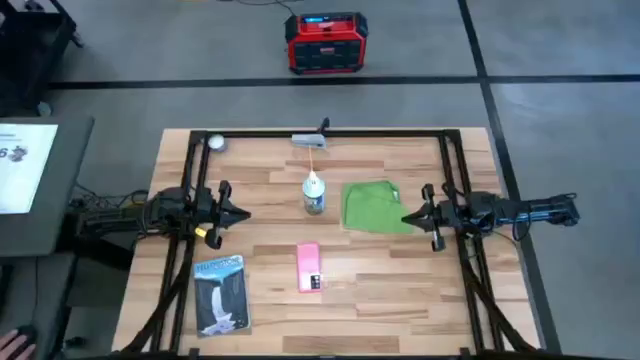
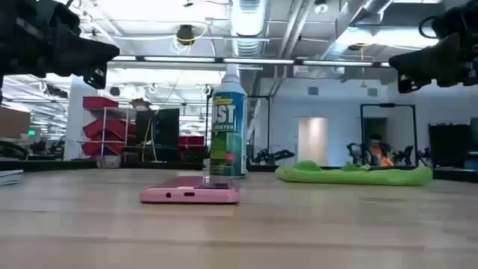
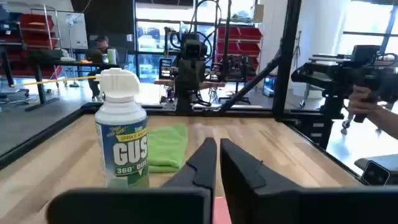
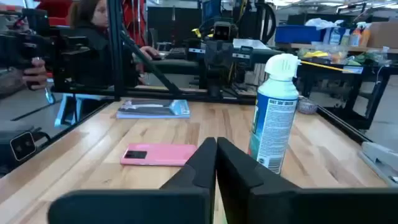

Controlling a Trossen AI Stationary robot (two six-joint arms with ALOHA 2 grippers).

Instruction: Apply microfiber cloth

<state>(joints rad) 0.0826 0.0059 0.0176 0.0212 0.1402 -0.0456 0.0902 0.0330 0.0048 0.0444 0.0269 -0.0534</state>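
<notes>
- We see the microfiber cloth (image 1: 372, 206) lying flat on the wooden table (image 1: 400, 290). It is bright green and a bit rumpled at the edges.
- The cloth sits on the right part of the table, just beside the spray can (image 1: 314, 193), which stands upright near the middle.
- We see the right gripper (image 1: 409, 217) up in the air at the cloth's right edge. Its two dark fingers (image 4: 211, 163) are pressed together, and they pinch nothing.
- We see the left gripper (image 1: 243, 213) on the other side of the can, well apart from the cloth. Its fingers (image 3: 208, 163) are close together too, with only a thin gap, and they grip nothing.
- A pink phone (image 1: 309, 267) lies flat on the table, nearer the front edge than the can.
- A blue-grey booklet (image 1: 220, 293) lies near the front left of the table.
- A small silver-grey cup (image 1: 215, 142) sits at the back left corner of the table.
- On the floor behind the table we see a red and black box (image 1: 325, 43).
- In the right wrist view we see a person (image 4: 93, 18) sitting in the room behind the table.
</notes>
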